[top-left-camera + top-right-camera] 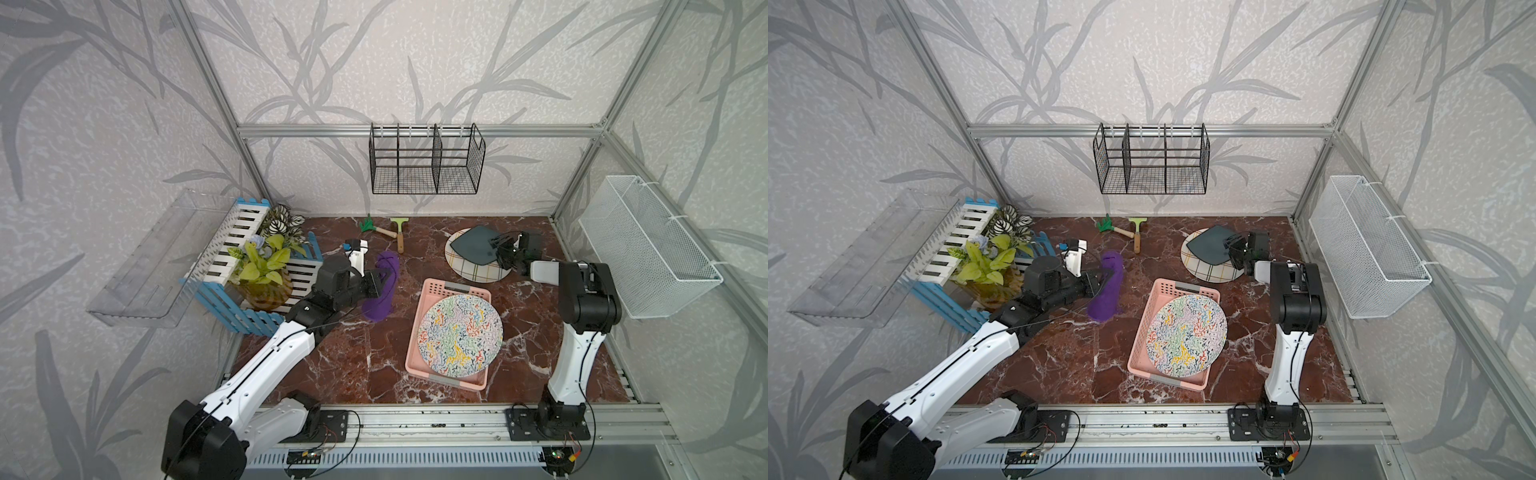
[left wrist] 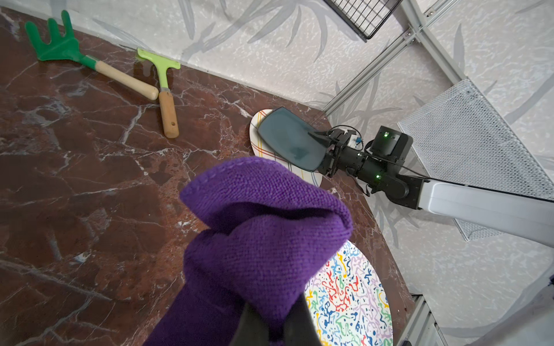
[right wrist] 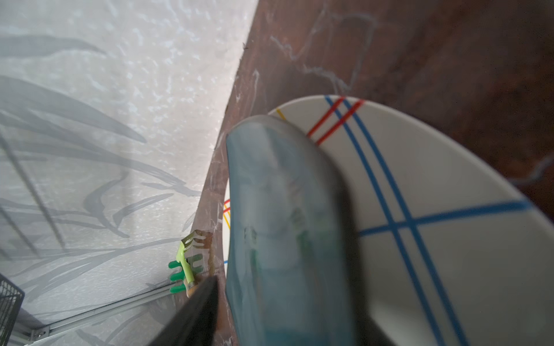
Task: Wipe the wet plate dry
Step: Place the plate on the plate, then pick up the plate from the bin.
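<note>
A dark teal square plate (image 1: pixel 473 245) (image 1: pixel 1208 245) (image 2: pixel 287 137) (image 3: pixel 269 209) lies on a white round plate with coloured stripes (image 1: pixel 478 274) (image 1: pixel 1208 272) (image 3: pixel 434 179) at the back right. My right gripper (image 1: pixel 498 249) (image 1: pixel 1233 247) (image 2: pixel 317 149) (image 3: pixel 278 299) is at the teal plate's right edge. It is open, and the plate's edge lies between its parted jaws. My left gripper (image 1: pixel 380 282) (image 1: pixel 1100 282) (image 2: pixel 269 326) is shut on a purple cloth (image 1: pixel 382 299) (image 1: pixel 1106 299) (image 2: pixel 254 239). It holds the cloth above the table, left of centre.
A multicoloured round plate (image 1: pixel 459 334) (image 1: pixel 1185 334) (image 2: pixel 350 293) rests in a pink tray (image 1: pixel 415 353). A green rake (image 1: pixel 370 226) and a scraper (image 1: pixel 401 232) lie at the back. A fenced plant (image 1: pixel 266 266) stands on the left. Wire baskets hang on the back and right walls.
</note>
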`<action>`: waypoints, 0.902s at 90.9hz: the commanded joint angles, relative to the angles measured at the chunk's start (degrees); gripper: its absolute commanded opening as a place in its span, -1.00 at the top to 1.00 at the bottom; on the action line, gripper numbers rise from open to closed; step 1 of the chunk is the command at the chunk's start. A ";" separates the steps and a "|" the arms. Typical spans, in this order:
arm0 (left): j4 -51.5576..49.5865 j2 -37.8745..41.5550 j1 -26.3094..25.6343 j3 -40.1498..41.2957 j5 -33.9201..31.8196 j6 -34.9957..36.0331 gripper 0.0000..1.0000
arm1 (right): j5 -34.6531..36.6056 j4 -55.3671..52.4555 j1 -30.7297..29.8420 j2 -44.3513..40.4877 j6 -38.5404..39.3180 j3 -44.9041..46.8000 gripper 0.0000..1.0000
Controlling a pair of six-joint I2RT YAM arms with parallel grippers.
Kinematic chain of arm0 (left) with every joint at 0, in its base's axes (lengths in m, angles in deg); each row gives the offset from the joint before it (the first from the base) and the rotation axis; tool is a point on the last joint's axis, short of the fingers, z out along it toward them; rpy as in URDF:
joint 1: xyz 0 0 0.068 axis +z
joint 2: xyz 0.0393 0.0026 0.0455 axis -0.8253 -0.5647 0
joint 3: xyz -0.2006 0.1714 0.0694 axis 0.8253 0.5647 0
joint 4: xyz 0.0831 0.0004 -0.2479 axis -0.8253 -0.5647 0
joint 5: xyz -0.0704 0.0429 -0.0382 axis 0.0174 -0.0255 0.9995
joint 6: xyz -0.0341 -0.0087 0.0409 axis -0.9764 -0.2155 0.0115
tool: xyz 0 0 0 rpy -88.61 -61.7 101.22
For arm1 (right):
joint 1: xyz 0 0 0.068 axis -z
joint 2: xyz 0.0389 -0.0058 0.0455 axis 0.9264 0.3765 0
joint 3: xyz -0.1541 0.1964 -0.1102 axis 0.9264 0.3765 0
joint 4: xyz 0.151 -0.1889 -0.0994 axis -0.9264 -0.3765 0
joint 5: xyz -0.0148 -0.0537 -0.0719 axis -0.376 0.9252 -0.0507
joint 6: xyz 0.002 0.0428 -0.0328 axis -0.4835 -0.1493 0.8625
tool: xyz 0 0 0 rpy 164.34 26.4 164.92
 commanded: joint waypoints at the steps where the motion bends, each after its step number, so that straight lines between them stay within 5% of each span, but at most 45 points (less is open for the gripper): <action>1: -0.77 1.05 0.23 1.23 -1.80 0.24 1.00 | 2.38 -11.38 0.58 -6.82 8.11 -0.19 -0.64; 25: -3.32 1.73 0.00 4.90 -2.44 2.29 1.00 | 5.95 -32.78 2.18 -22.61 21.97 1.62 -0.88; 46: -4.57 -0.38 -2.90 8.00 -2.46 3.87 1.00 | -4.07 -41.25 -1.74 -52.08 21.54 21.11 -0.18; 52: -3.23 -1.95 -4.30 8.77 -1.94 3.55 1.00 | -1.42 -45.21 -4.74 -61.05 21.08 26.51 -0.18; 67: -1.44 -8.28 -8.63 8.97 -0.43 3.48 1.00 | -1.34 -50.06 -8.79 -73.83 18.37 36.88 -0.54; 82: 1.68 -15.11 -11.32 9.70 2.44 3.03 1.00 | -6.16 -44.51 -12.09 -72.95 14.05 41.54 -0.27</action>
